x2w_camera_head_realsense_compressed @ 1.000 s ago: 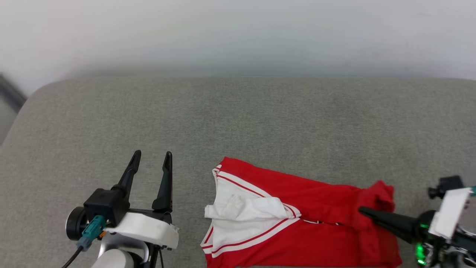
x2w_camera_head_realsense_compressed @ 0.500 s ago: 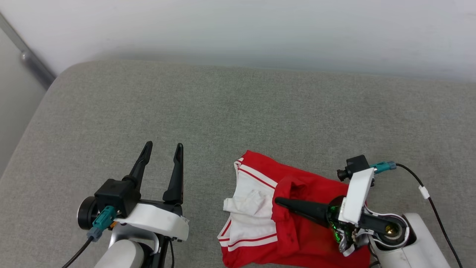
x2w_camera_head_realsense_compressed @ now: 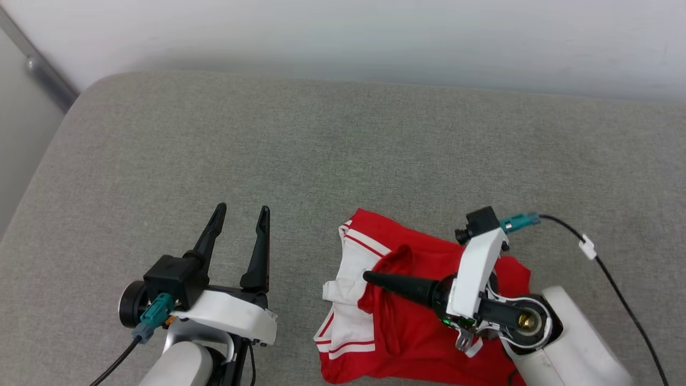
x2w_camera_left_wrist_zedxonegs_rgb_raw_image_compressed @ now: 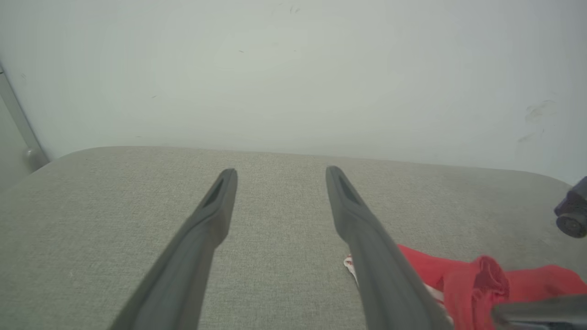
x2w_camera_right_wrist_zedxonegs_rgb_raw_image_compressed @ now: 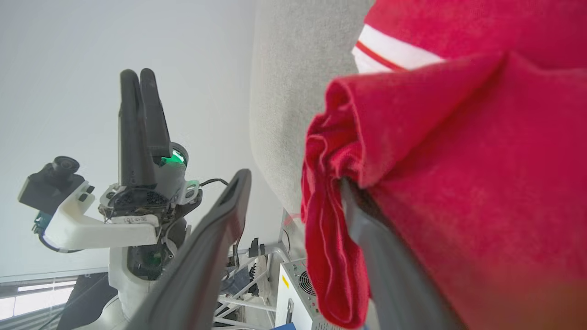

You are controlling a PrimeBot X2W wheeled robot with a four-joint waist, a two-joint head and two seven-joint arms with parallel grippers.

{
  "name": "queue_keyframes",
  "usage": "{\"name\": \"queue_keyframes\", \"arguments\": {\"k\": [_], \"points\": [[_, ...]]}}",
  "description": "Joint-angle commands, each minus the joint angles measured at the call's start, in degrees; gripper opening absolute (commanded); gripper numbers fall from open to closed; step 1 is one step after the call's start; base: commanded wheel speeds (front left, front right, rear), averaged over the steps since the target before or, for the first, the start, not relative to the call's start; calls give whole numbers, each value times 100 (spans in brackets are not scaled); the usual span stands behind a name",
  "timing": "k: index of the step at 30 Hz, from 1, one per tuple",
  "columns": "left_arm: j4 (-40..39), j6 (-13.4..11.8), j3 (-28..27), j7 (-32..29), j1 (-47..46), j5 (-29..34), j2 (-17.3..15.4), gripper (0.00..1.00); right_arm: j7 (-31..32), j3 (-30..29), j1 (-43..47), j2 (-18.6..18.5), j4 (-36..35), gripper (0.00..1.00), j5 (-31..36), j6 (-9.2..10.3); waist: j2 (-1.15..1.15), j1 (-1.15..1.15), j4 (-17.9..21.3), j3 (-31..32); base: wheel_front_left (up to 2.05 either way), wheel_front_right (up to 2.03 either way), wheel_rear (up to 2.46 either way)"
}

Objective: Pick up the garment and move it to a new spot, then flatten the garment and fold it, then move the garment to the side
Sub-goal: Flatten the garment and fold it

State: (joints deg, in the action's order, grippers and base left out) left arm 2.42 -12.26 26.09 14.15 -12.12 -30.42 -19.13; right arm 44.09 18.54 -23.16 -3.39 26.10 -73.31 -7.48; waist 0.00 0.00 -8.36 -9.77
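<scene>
The garment [x2w_camera_head_realsense_compressed: 407, 343], red with white striped-trim sleeves, lies partly folded on the grey padded surface [x2w_camera_head_realsense_compressed: 343, 150] at the bottom centre. My right gripper [x2w_camera_head_realsense_compressed: 370, 277] lies across it, pointing left. In the right wrist view its jaws stand apart and a bunched red fold of the garment [x2w_camera_right_wrist_zedxonegs_rgb_raw_image_compressed: 458, 160] drapes over one finger [x2w_camera_right_wrist_zedxonegs_rgb_raw_image_compressed: 380, 256]. The right gripper [x2w_camera_right_wrist_zedxonegs_rgb_raw_image_compressed: 293, 181] is open and pinches nothing. My left gripper [x2w_camera_head_realsense_compressed: 242, 209] hovers open and empty to the left of the shirt. From the left wrist the left gripper [x2w_camera_left_wrist_zedxonegs_rgb_raw_image_compressed: 280, 170] points at the wall, with the garment [x2w_camera_left_wrist_zedxonegs_rgb_raw_image_compressed: 541, 279] at the lower right.
A pale wall [x2w_camera_head_realsense_compressed: 343, 32] runs behind the padded surface. A metal rail [x2w_camera_head_realsense_compressed: 43, 80] slants at the far left corner. The right arm's black cable [x2w_camera_head_realsense_compressed: 616, 289] trails over the surface on the right. Bare grey surface stretches beyond and to the left of the shirt.
The head camera shifted. My right gripper carried the red edge leftward over the shirt, folding it across, then its jaws opened. The left gripper kept its pose.
</scene>
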Motion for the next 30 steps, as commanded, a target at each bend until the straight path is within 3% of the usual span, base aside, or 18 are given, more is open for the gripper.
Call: {"name": "queue_keyframes", "arguments": {"k": [1, 9, 13, 15, 20, 30], "points": [[20, 4, 11, 31, -65, 2, 16, 100, -28, 74, -109, -71, -125, 100, 58, -2, 0, 0, 18, 15, 0, 0, 0], [104, -23, 24, 5, -13, -32, 3, 100, -505, 933, -142, -816, -1313, 100, 1005, -2, 0, 0, 185, 148, 0, 0, 0], [108, -47, 3, 10, 19, -29, -31, 100, -1132, 968, -101, -1277, -1630, 100, 1760, -1, 0, 0, 295, 207, 0, 0, 0], [110, -93, -26, 17, 61, -32, -57, 100, -1618, 778, 19, -1600, -1669, 100, 2510, -1, 0, 0, 390, 252, 0, 0, 0], [92, -145, -126, 45, 99, -29, -92, 100, -2269, -68, 392, -1820, -1634, 100, 3595, -1, 0, 0, 541, 324, 0, 0, 0], [196, -167, -447, 103, 301, 61, -117, 100, -3334, -1978, 1563, -1287, -2452, 100, 4998, -1, 0, 0, 731, 499, 0, 0, 0]]}}
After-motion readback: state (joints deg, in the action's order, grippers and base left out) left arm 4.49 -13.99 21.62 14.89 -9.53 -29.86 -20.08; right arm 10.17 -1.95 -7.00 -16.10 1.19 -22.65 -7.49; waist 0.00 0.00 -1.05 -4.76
